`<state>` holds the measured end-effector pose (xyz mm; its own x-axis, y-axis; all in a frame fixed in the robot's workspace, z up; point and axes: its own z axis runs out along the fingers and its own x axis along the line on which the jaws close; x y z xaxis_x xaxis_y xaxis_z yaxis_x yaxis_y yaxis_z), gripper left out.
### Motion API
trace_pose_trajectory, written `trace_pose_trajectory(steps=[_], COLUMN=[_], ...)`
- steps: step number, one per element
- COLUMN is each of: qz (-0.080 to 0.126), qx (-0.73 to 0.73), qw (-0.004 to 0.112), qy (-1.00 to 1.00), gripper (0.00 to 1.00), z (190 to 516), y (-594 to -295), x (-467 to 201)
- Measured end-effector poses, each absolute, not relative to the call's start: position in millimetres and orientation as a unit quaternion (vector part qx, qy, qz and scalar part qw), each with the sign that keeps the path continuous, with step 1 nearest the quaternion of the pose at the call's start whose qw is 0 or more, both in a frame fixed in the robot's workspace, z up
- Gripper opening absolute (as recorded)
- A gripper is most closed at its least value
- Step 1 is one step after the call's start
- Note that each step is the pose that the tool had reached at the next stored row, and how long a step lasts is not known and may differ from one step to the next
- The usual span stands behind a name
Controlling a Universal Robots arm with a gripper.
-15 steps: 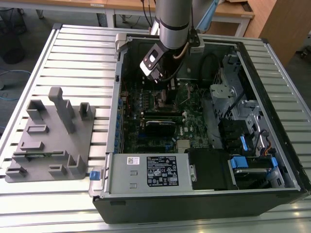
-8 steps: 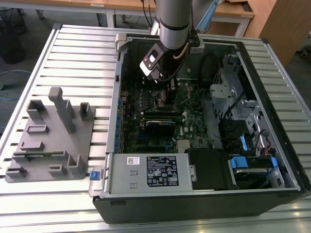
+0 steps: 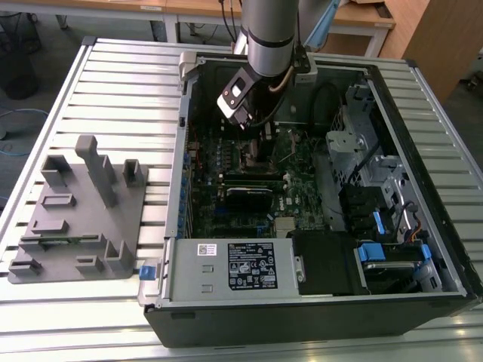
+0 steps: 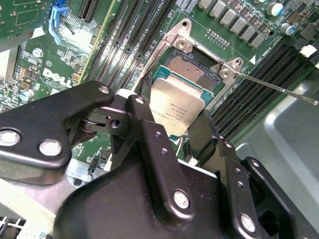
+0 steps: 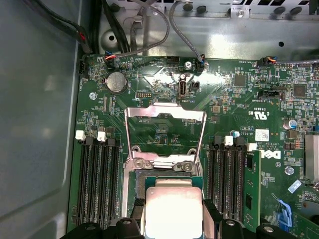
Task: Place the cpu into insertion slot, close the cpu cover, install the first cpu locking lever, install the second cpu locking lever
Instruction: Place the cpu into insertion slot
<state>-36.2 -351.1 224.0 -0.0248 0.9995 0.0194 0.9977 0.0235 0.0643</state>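
My gripper [image 4: 172, 115] is shut on the cpu [image 4: 179, 105], a flat square chip with a dull silver face, its black fingers [image 4: 144, 119] pressing two opposite edges. The chip hangs tilted just over the insertion slot [image 4: 193, 69], whose pin field still shows beyond it. In the first wrist view the cpu [image 5: 172, 201] sits in the gripper [image 5: 173, 208] just short of the cpu cover [image 5: 164, 112], a silver frame swung up and open behind the slot [image 5: 167, 175]. A thin locking lever [image 4: 279, 88] sticks out sideways, unlatched. In the exterior view the gripper [image 3: 249, 128] is inside the case above the slot [image 3: 253, 154].
Black memory slots [image 5: 97, 179] flank the socket, with one green memory stick [image 5: 250, 184] seated. Cables [image 5: 149, 30] and the case wall [image 5: 40, 124] are close by. On the slatted table, a grey fixture [image 3: 83, 219] stands at the exterior view's left of the computer case [image 3: 317, 317].
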Motion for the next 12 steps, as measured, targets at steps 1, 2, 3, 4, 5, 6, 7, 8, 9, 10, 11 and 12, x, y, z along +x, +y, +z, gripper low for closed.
trace_pose_trajectory(steps=[1,2,3,4,5,6,7,8,9,10,11,12], qz=[0.030,0.030,0.030,0.030,0.030,0.030,0.030,0.030,0.030,0.030,0.030,0.030], qx=[0.698,0.698,0.698,0.698,0.698,0.698,0.698,0.698,0.698,0.698,0.698,0.698], qw=[0.016,0.016,0.016,0.016,0.016,0.016,0.016,0.016,0.016,0.016,0.016,0.016], qy=[0.715,0.715,0.715,0.715,0.715,0.715,0.715,0.715,0.715,0.715,0.715,0.715], gripper=[0.54,0.54,0.54,0.54,0.54,0.54,0.54,0.54,0.54,0.54,0.54,0.54], z=[223.7,223.5,223.4,223.4,223.4,223.3,223.3,223.3,223.2,223.2,223.1,223.0], y=[-351.1,-351.1,-351.1,-351.1,-351.1,-351.1,-351.1,-351.1,-351.1,-351.1,-351.0,-350.4], x=[-36.2,-36.2,-36.2,-36.2,-36.2,-36.2,-36.2,-36.2,-36.2,-36.2,-36.1,-36.1])
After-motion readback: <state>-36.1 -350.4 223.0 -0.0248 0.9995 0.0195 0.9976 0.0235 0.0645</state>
